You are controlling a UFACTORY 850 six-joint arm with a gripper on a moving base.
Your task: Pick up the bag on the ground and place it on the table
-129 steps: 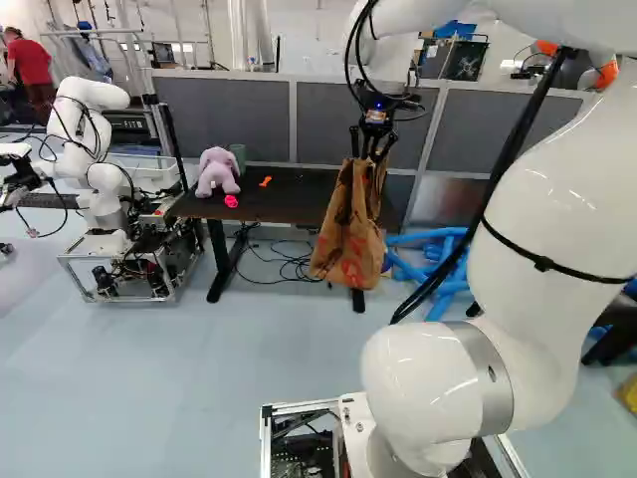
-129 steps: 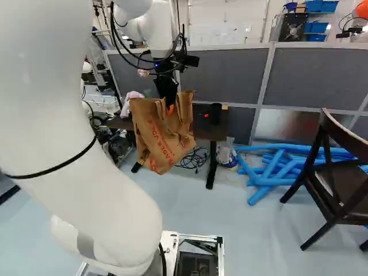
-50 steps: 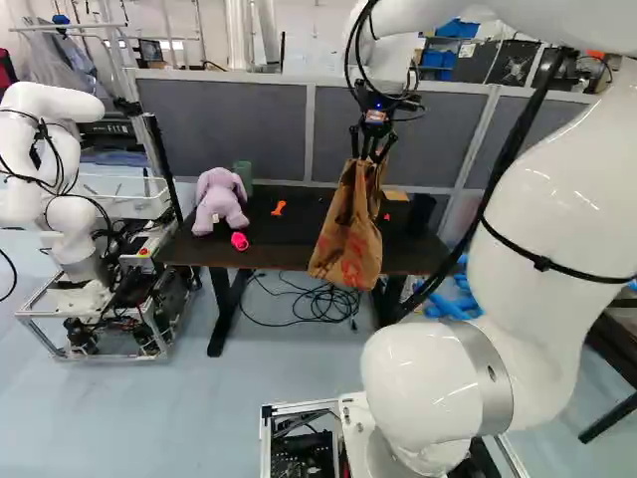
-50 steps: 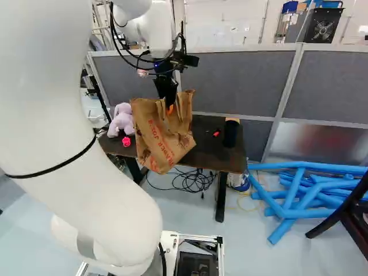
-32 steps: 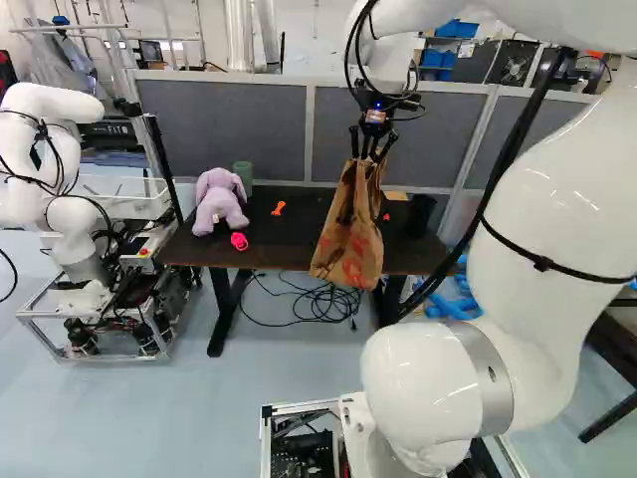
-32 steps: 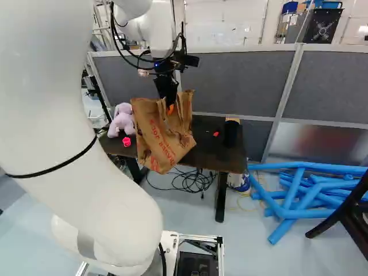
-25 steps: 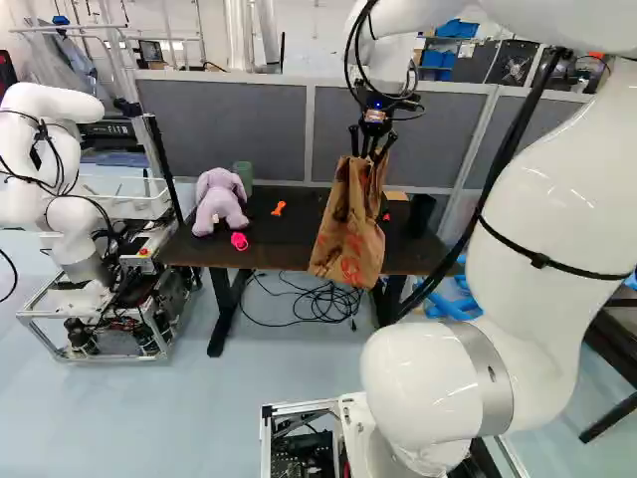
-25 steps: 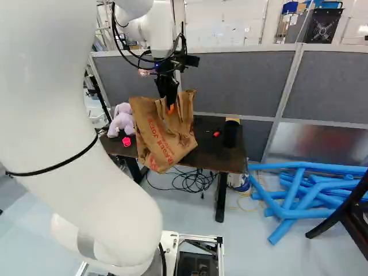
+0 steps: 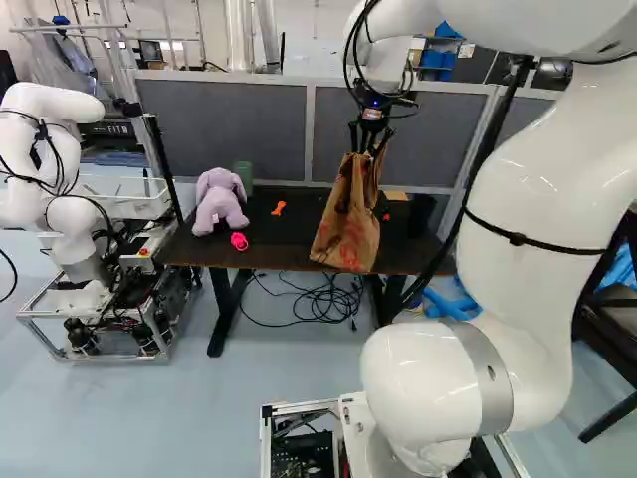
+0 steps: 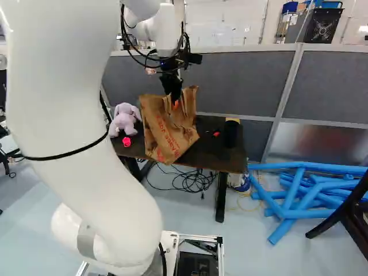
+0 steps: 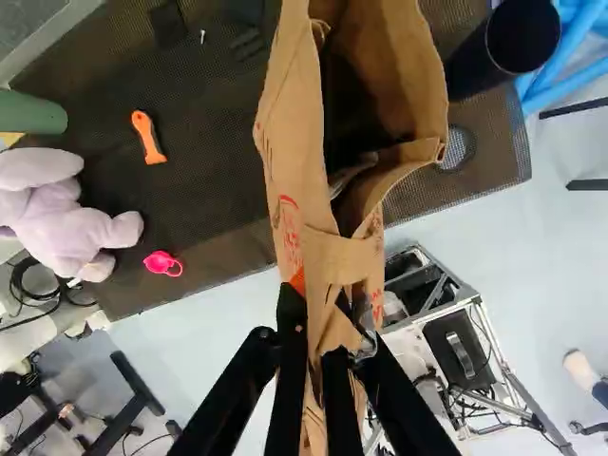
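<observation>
Paper bag (image 10: 167, 132), pinched in the hand (image 11: 314, 344), hangs about the near edge of the desk (image 9: 274, 234), so lowering it here could catch its base on that edge and tip it onto the floor (image 9: 149, 418).

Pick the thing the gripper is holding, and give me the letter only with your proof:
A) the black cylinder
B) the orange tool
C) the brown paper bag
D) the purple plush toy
C: the wrist view shows the brown paper bag pinched between the two fingers of the gripper.
</observation>
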